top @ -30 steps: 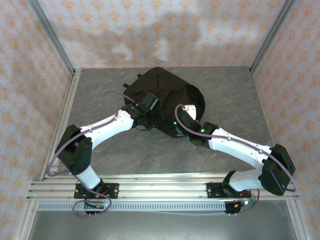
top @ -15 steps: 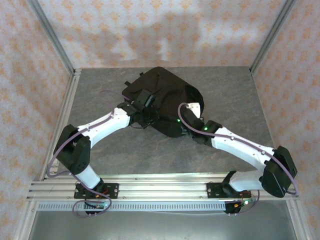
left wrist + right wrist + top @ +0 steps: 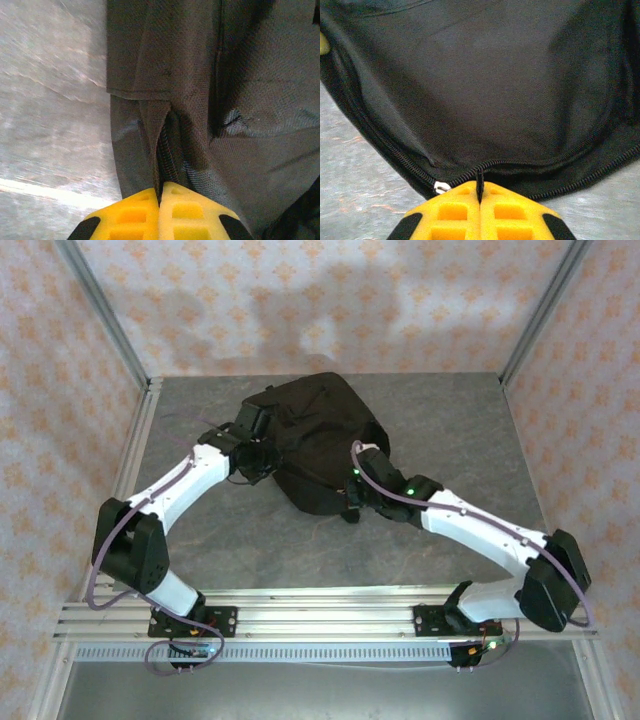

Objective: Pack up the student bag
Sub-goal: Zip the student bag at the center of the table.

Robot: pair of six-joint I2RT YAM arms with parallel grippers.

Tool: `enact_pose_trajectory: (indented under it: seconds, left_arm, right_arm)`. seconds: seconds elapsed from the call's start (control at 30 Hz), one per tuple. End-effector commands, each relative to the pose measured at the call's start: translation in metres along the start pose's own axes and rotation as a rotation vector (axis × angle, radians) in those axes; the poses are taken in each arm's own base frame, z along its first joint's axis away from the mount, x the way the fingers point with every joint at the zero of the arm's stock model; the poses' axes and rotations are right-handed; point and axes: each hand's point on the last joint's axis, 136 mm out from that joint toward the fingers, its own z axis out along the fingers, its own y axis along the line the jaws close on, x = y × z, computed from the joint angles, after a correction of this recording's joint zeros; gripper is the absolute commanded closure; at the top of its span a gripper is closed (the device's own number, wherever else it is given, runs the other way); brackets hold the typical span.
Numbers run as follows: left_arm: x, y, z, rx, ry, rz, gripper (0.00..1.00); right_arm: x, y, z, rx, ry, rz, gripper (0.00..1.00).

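the student bag (image 3: 318,435) lies on the grey table (image 3: 460,420), just past the middle and a little left of centre, its rounded end toward the near right. the left gripper (image 3: 160,191) is pressed shut on a fold of fabric beside a zipper seam at the bag's left side. the right gripper (image 3: 480,194) is closed on a thin black pull tab (image 3: 479,181) at the bag's near edge, with a silver slider (image 3: 440,187) just beside its fingers.

no books or loose things lie on the table, so the packing itself looks done. what is left is probably running this zipper shut while the left side is held taut. the zipper line to the right of the tab is open, and how far the rest is zipped is hard to tell.

bare table lies to the right and along the near side. the frame rail (image 3: 135,455) is close on the left, so a pull to the right has more room.
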Motion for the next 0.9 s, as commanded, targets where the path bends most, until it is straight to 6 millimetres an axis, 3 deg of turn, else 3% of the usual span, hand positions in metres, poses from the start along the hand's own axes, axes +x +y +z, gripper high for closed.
enact_pose_trajectory:
  seconds: [0.0,0.13,0.33,0.53,0.87]
  left_arm:
    - [-0.023,0.015,-0.03,-0.068,-0.108,0.047,0.96]
    - [-0.007,0.024,-0.042,-0.044,-0.07,-0.01,0.64]
    - [0.036,0.029,-0.054,-0.036,0.022,-0.036,0.46]
    - [0.078,0.012,-0.038,-0.027,0.086,-0.002,0.43]
    - [0.096,-0.005,-0.007,-0.011,0.109,0.003,0.47]
  right_arm:
    - [-0.002,0.037,0.006,-0.116,0.033,0.099,1.0]
    - [-0.002,0.05,0.012,-0.138,0.042,0.186,1.0]
    - [0.002,0.051,0.015,-0.128,0.046,0.248,1.0]
    - [0.001,0.052,0.014,-0.127,0.034,0.25,1.0]
    - [0.006,0.046,0.015,-0.119,0.023,0.257,1.0]
